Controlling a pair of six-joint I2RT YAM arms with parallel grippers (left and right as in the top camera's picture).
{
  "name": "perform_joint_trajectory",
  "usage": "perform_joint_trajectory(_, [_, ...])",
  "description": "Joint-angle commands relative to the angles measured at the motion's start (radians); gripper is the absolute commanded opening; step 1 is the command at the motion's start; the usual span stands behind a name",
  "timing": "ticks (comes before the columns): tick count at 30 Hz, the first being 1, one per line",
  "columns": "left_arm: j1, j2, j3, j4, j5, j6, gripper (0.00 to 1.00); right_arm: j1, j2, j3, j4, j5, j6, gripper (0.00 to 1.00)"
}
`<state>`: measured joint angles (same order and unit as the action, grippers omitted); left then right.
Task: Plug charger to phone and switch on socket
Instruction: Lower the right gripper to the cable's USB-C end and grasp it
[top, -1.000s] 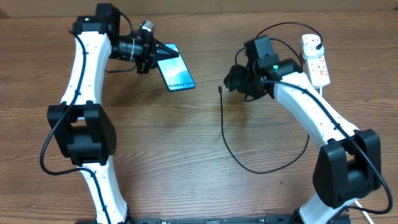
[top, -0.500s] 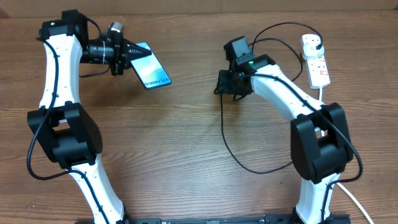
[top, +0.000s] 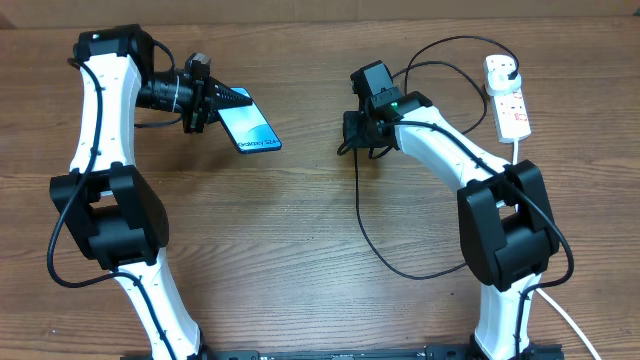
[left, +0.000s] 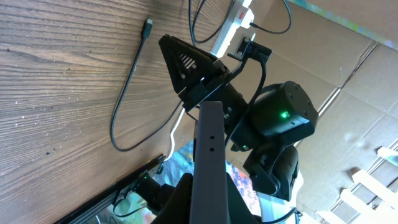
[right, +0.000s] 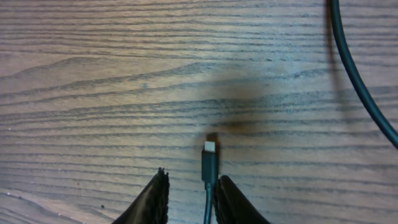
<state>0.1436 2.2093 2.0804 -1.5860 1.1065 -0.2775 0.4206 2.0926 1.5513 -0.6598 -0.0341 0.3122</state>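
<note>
Surface: brown wooden counter (top: 300, 250).
Left jaws: clamped shut on the slim, teal-screened phone (top: 250, 128), held above the counter's left side.
Right jaws: lowered and narrowed since a second ago; they now straddle the thin black charger (right: 209, 163) tip, not yet pinching.
Meaning: grasp likely imminent; white socket strip (top: 510, 105) untouched.

Overhead camera looks straight down from far on the brown wooden worktop (top: 300, 230). Left wrist camera peers sideways along the slim black-framed phone (left: 208, 155). Right wrist camera faces the wood closely. All show the thin black cable (right: 209, 163).
</note>
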Motion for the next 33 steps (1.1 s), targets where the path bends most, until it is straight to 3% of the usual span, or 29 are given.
perform_joint_trajectory(1, [-0.002,-0.005,0.014,-0.006,0.044,0.016,0.04,0.005,0.031,0.006,0.011,0.019,-0.011,0.22])
perform_joint_trajectory(25, [-0.002,-0.005,0.014,-0.006,0.035,0.017,0.04,0.005,0.134,0.006,-0.035,0.037,-0.033,0.21])
perform_joint_trajectory(30, [-0.002,-0.005,0.014,-0.003,0.035,0.017,0.04,0.005,0.135,0.006,-0.039,0.037,-0.024,0.04])
perform_joint_trajectory(33, [-0.002,-0.005,0.014,-0.003,0.035,0.017,0.04,0.005,0.135,0.006,-0.041,0.029,0.010,0.04])
